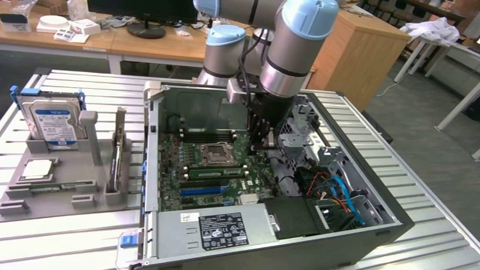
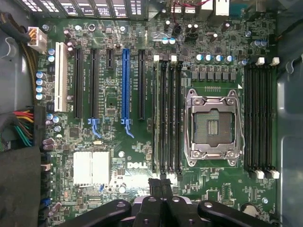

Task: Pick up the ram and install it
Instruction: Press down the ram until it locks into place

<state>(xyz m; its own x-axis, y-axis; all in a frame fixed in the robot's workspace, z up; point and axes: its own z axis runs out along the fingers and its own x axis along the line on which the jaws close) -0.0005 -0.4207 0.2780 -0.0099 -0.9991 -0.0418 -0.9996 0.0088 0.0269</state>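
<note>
Green with black chips along it, the ram (image 1: 213, 172) stands on edge in the board (image 1: 225, 194). It sits in the bank of slots between the socket (image 1: 216, 152) and the blue slot (image 1: 201, 190), inside the open case (image 1: 375, 225). The arm (image 1: 296, 45) reaches down into the case, and in the exterior view its black tool ends close above the board, to that view's right of the socket. The gripper (image 2: 161, 183) is fully closed: its two black fingers (image 2: 155, 189) press against each other with nothing between them. In the wrist view the tips hang over one end of the bank of slots that holds the ram. I cannot tell whether they touch the stick. A second bank of black slots (image 2: 258, 118) lies on the socket's other side. A silver power supply (image 1: 217, 228) with a black label fills the case's near corner in the exterior view. To that view's left of the case, a grey holder (image 1: 45, 197) rests on the slatted metal table (image 1: 75, 242). The holder carries the drive (image 1: 51, 121) upright, blue label showing, and the silver chip (image 1: 37, 169) lies flat just in front of it.
</note>
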